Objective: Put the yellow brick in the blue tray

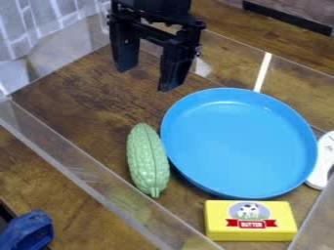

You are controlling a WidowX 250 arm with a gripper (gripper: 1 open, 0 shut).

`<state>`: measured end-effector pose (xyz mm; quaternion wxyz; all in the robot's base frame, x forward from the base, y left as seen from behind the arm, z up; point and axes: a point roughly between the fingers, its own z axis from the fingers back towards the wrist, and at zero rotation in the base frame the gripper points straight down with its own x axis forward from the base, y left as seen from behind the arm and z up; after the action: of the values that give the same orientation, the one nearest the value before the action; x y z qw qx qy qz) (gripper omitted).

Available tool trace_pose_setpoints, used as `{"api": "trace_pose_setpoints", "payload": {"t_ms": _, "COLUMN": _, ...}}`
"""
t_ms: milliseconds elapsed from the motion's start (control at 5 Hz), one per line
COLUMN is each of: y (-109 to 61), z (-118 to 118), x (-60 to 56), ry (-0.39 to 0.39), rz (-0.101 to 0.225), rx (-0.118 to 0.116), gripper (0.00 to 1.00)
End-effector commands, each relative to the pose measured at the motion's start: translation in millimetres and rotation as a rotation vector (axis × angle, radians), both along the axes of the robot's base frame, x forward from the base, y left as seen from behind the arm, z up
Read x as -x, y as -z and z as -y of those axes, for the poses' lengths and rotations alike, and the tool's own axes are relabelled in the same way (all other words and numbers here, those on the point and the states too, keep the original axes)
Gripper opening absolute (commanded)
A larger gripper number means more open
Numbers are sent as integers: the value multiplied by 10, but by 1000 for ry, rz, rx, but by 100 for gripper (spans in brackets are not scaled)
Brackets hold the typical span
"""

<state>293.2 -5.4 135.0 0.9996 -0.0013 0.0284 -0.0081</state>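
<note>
The yellow brick (251, 219) lies flat near the front edge of the wooden table, its label with a white picture and red band facing up. Just behind it rests the blue tray (241, 140), a wide round shallow plate with nothing in it. My gripper (148, 78) hangs at the back left, above the table and well away from the brick. Its two dark fingers (173, 66) stand apart and nothing is between them.
A green bumpy gourd (147, 159) lies left of the tray, almost touching its rim. A small white object (322, 159) sits against the tray's right side. Clear plastic walls (53, 146) border the table at left and front.
</note>
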Motion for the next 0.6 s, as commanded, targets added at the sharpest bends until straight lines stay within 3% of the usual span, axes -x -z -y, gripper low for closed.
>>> {"api": "trace_pose_setpoints", "payload": {"t_ms": 0, "y": 63, "z": 53, "x": 16, "ry": 17, "rz": -8, "rx": 0, "gripper": 100}}
{"api": "trace_pose_setpoints", "payload": {"t_ms": 200, "y": 132, "z": 140, "x": 43, "ry": 46, "rz": -11, "rx": 0, "gripper": 100}}
{"api": "trace_pose_setpoints", "payload": {"t_ms": 400, "y": 225, "z": 357, "x": 119, "ry": 161, "rz": 14, "rx": -7, "gripper": 100}}
